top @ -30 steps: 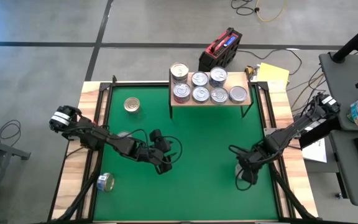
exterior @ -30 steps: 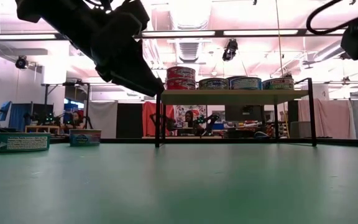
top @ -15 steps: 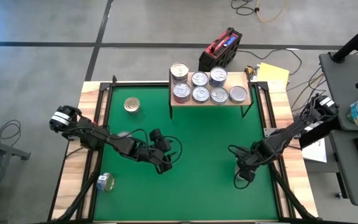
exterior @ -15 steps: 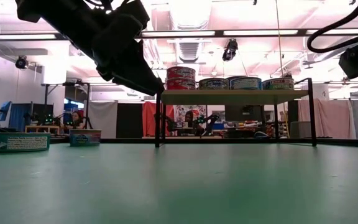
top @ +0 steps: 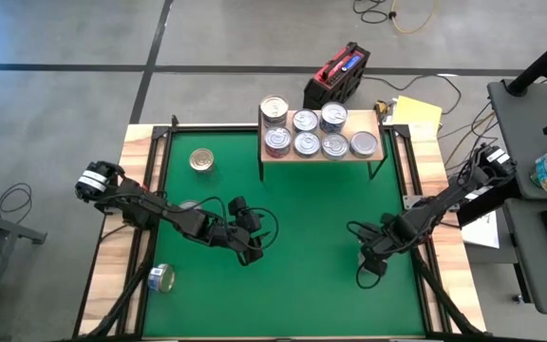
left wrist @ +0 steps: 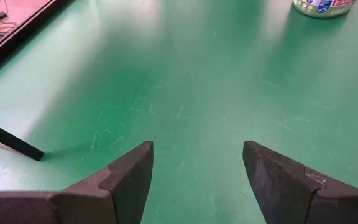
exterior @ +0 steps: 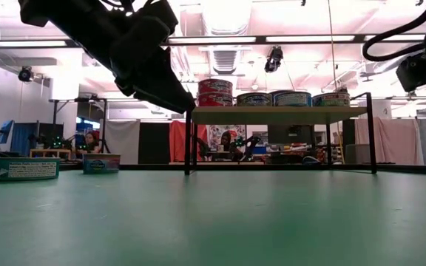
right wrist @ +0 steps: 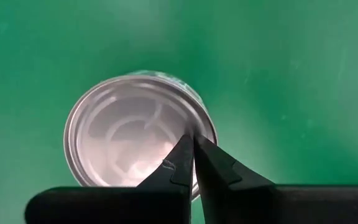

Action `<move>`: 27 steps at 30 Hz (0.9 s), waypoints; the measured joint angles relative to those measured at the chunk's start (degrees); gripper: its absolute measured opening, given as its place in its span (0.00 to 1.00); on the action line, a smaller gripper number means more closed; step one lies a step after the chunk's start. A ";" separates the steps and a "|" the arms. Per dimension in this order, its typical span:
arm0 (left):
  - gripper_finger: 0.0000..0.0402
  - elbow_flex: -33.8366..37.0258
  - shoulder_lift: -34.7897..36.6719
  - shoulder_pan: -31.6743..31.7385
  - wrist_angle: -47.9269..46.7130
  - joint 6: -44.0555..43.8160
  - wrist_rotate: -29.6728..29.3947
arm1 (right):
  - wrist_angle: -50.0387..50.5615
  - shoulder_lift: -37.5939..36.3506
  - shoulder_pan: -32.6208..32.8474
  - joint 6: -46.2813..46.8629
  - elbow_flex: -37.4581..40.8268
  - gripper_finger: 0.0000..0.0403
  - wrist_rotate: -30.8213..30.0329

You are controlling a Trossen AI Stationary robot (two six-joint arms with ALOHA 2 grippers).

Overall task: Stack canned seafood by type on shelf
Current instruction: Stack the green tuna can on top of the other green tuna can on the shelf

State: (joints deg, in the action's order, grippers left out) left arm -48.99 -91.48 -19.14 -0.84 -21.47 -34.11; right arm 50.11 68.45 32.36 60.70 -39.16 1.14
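The light-wood shelf stands at the mat's far edge and bears several tins, one stack two high. Loose tins sit on the green mat: a gold-topped one at the far left, one at the near left. A silver-topped tin stands on its base right under my right gripper, which is shut and points down; in the high view my right gripper hides it. My left gripper hangs open over bare mat left of centre. My right gripper's shut fingertips stand over the tin's lid near its rim, coming from above. I cannot tell whether they touch it.
A red and black box and yellow papers lie beyond the shelf, off the mat. The mat has a wooden border. Another tin shows far ahead of my left gripper. Bare green mat lies between the two arms.
My right gripper has sunk a little toward the mat and tipped further downward, its fingers staying shut.
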 joint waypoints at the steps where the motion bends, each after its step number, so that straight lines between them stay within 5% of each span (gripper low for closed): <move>1: 0.58 0.00 0.00 0.00 0.06 0.00 0.00 | -0.05 0.00 0.00 -0.29 0.00 0.02 -0.96; 13: 0.58 0.02 0.00 0.00 0.91 0.02 0.00 | -7.69 0.00 -0.79 -8.12 -0.33 0.02 -7.73; 27: 0.58 0.07 -1.77 0.00 10.47 5.00 1.28 | 1.07 -6.44 -0.63 3.35 -6.41 0.02 -3.99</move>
State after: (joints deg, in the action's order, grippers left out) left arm -48.93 -93.25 -19.14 9.63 -16.47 -32.83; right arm 51.18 62.01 31.73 64.06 -45.56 -2.86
